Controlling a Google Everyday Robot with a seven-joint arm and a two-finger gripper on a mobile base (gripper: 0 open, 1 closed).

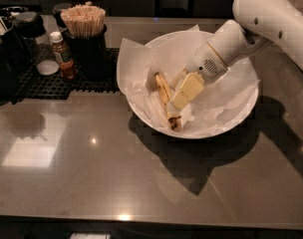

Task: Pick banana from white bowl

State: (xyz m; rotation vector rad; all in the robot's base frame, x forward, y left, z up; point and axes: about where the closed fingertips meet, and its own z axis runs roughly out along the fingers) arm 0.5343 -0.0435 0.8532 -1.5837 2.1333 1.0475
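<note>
Our gripper (181, 99) reaches into the white bowl (211, 133) beside the banana (162, 87). We cannot tell whether it grips, and the lift is not yet done.

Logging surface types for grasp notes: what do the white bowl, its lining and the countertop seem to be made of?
White bowl: smooth, rigid, likely ceramic or plastic, with an even rim. Lining: thin white paper, creased, a corner poking past the rim. Countertop: polished brown stone or laminate, mirroring lights. The gripper sits inside the bowl beside the banana.
</note>
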